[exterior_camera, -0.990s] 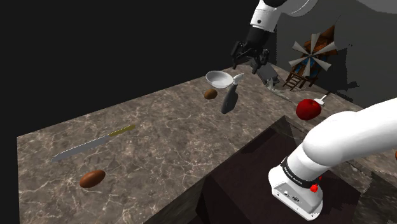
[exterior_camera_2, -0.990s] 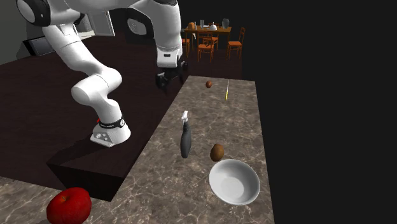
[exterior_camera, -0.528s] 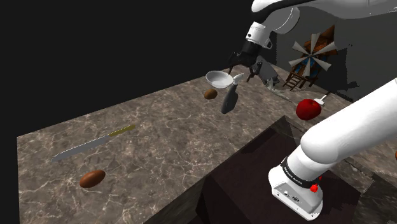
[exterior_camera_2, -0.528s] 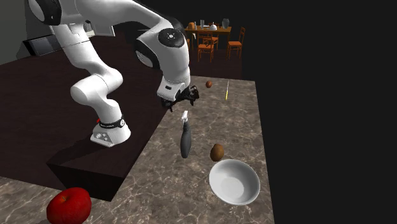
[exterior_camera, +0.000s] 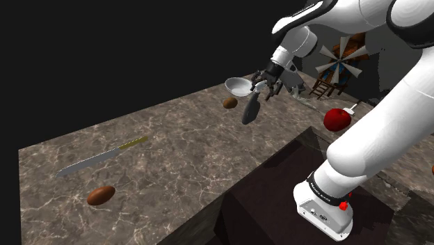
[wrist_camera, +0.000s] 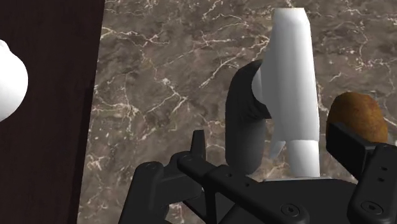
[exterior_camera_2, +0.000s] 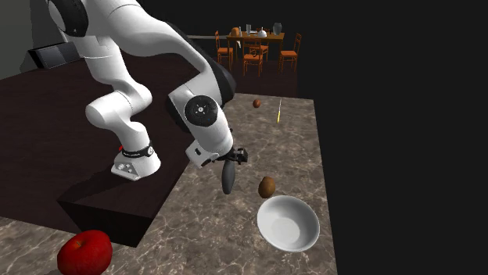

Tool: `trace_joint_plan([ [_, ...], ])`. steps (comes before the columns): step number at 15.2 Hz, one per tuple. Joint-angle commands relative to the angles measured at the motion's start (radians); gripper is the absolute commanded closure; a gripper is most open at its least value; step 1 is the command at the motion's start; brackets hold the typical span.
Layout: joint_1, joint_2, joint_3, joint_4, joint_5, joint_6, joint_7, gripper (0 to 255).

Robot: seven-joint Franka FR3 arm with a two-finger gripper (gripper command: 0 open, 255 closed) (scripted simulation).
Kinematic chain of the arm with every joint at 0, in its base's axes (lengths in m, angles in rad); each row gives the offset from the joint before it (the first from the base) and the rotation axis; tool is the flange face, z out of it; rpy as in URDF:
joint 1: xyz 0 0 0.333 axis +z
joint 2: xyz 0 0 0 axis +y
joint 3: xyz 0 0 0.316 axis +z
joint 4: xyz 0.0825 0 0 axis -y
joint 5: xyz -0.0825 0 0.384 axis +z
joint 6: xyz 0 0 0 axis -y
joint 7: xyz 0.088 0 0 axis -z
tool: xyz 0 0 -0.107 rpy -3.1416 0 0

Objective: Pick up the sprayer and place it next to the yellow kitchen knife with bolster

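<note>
You're on the pick step. The tool is down at the sprayer, and nothing is lifted yet. The sprayer lies flat on the counter, dark body plus white head, near the edge on the stand's side.

Next move, my read: settle lower if needed, close across the neck where the white head meets the dark body, then lift straight up.

Tool: the fingers stand wide apart, one on each side of the sprayer's head end. I see no contact, so it holds nothing.

Watch the brown round lump just beside one finger; you could nudge it as you close. A white bowl sits near that.

The drop spot is well apart. The yellow-handled knife lies toward the counter's other end, so plan a long carry along the counter.
</note>
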Motion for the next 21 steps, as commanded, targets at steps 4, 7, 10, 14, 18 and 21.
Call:
trace_joint_plan([
  [4, -0.002, 0.032, -0.002, -0.044, 0.044, 0.061, 0.013, 0],
  [7, 0.007, 0.047, 0.007, -0.065, 0.063, 0.098, 0.003, 0],
  [10, 0.012, 0.055, 0.012, -0.076, 0.074, 0.117, -0.002, 0],
  [14, 0.012, 0.055, 0.012, -0.076, 0.074, 0.117, -0.002, 0],
  [18, 0.012, 0.055, 0.012, -0.076, 0.074, 0.117, -0.002, 255],
  [21, 0.012, 0.055, 0.012, -0.076, 0.074, 0.117, -0.002, 255],
])
